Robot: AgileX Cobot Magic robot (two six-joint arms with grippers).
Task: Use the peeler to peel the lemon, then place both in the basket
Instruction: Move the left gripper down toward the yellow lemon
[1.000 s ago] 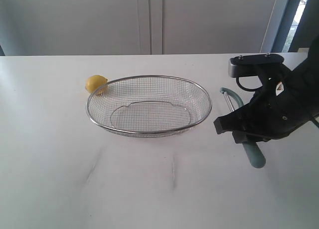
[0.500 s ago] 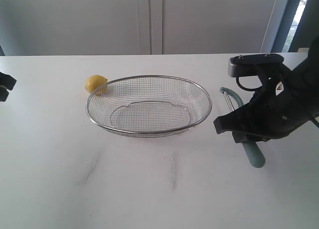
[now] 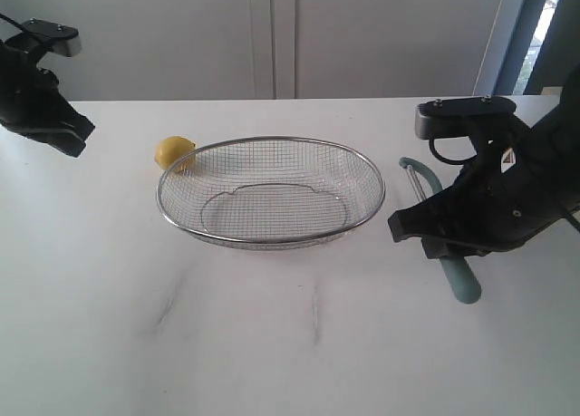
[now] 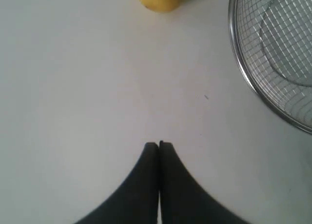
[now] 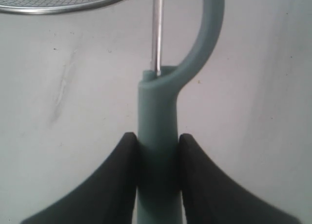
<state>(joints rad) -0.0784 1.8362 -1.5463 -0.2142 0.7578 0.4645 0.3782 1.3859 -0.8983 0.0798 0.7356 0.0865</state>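
Now, on a white counter [image 3: 272,362], the right claw [image 5: 156,138] pinches the pale teal handle of the peeler [image 3: 464,287] from both sides. The peeler sits to the right of the wire-mesh basket [image 3: 272,242], its curved metal head pointing toward the far side. Whether the tool rests on the counter or is just clear of it cannot be told. The left claw [image 4: 159,144], fingers pressed together on nothing, hangs over the counter's far left, well apart from the basket. The lemon [image 3: 174,151] (bright yellow, nub at one end) lies on the counter just beside the basket's far-left rim.
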